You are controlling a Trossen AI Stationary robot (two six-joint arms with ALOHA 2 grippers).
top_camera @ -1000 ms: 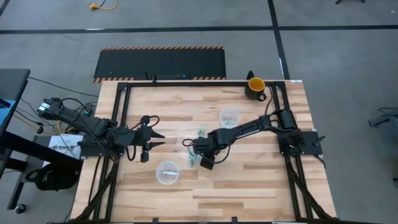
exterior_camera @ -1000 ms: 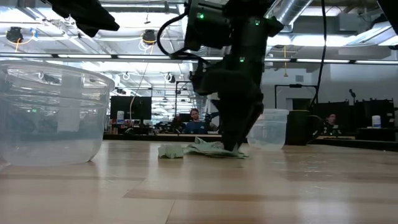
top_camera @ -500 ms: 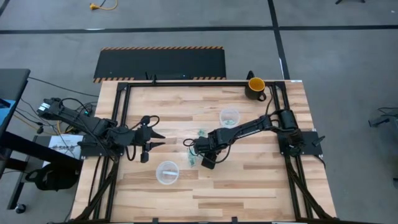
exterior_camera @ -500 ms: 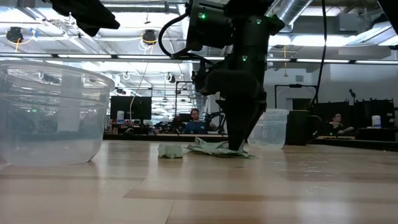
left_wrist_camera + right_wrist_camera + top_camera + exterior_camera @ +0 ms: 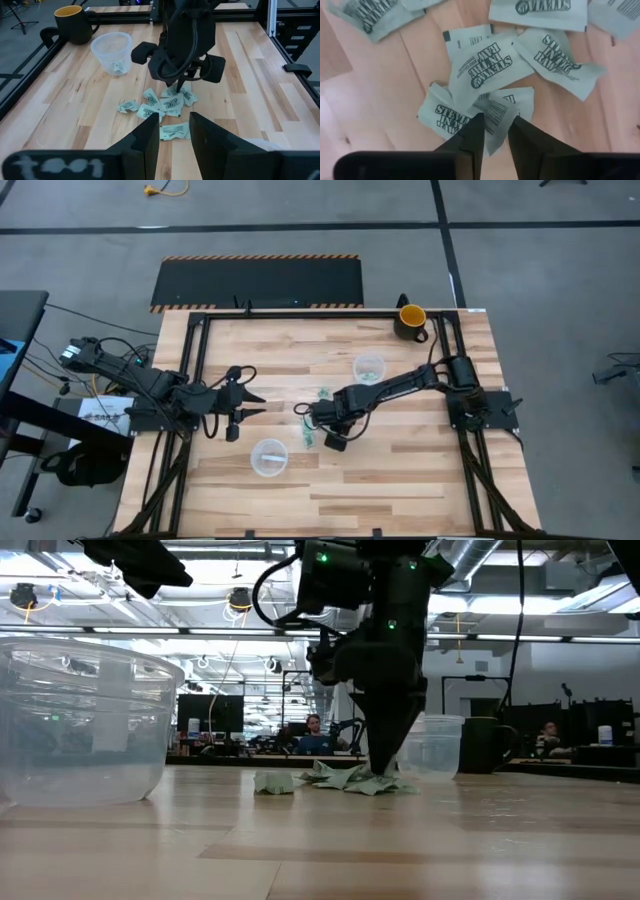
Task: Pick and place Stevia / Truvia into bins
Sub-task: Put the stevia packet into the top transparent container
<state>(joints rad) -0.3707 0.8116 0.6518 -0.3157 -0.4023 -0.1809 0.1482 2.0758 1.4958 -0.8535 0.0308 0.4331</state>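
Observation:
Several light green and white Stevia sachets (image 5: 487,70) lie flat in a loose pile (image 5: 318,422) on the wooden table, near its middle. My right gripper (image 5: 496,131) points down into this pile, part open around one sachet. One clear bin (image 5: 369,368) stands beyond the pile with a sachet inside. A second bin (image 5: 269,457) stands nearer the front edge. My left gripper (image 5: 252,402) hovers open to the left of the pile, with nothing between its fingers (image 5: 148,137). My right gripper has the crumpled edge of one sachet (image 5: 496,115) between its two part-open fingers. The fingers (image 5: 385,755) come from above and point down. The sachet still lies in the pile on the table, its edge bunched up at the fingertips.
A dark mug with a yellow inside (image 5: 411,320) stands at the far right corner. A lone sachet (image 5: 325,393) lies just beyond the pile and another (image 5: 308,439) just in front of it. The black frame rails (image 5: 300,313) run along the table's edges.
My right gripper has partly closed its fingers while staying over the pile. The sachets under its tips have bunched up and now stand higher off the table than a second ago.

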